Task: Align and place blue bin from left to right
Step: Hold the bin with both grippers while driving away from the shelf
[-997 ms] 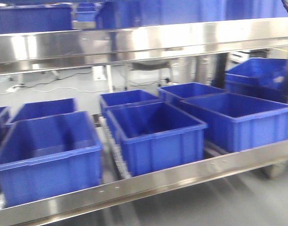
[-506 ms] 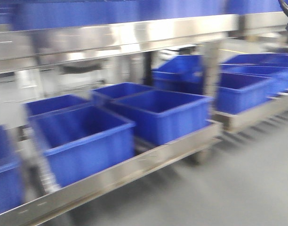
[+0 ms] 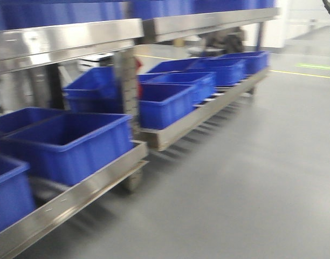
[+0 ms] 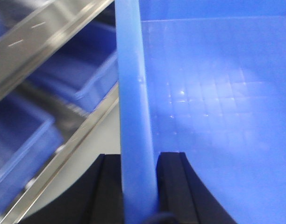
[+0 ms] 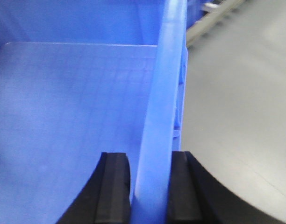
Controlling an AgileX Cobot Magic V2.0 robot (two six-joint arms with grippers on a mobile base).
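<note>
**Bin held by both tools**

The rack (image 3: 89, 186) runs toward 2 o'clock. The blue bin (image 4: 218, 116) lies between the arms: left tool (image 4: 138, 161) clamps its wall, bin inside at 3 o'clock; right tool (image 5: 150, 161) clamps the opposite wall.

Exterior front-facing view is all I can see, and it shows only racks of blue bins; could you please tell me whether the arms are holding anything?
Observer: Yes. The left end effector is shut on one wall of a blue bin, with a finger on each side of the rim.
Operator: And the other arm, please?
Observer: The right end effector clamps a blue wall the same way, seemingly the opposite wall of that bin.
Operator: Is anything inside the bin?
Observer: Nothing that I can see; the gridded bottom is bare wherever the two wrist views show it.
</note>
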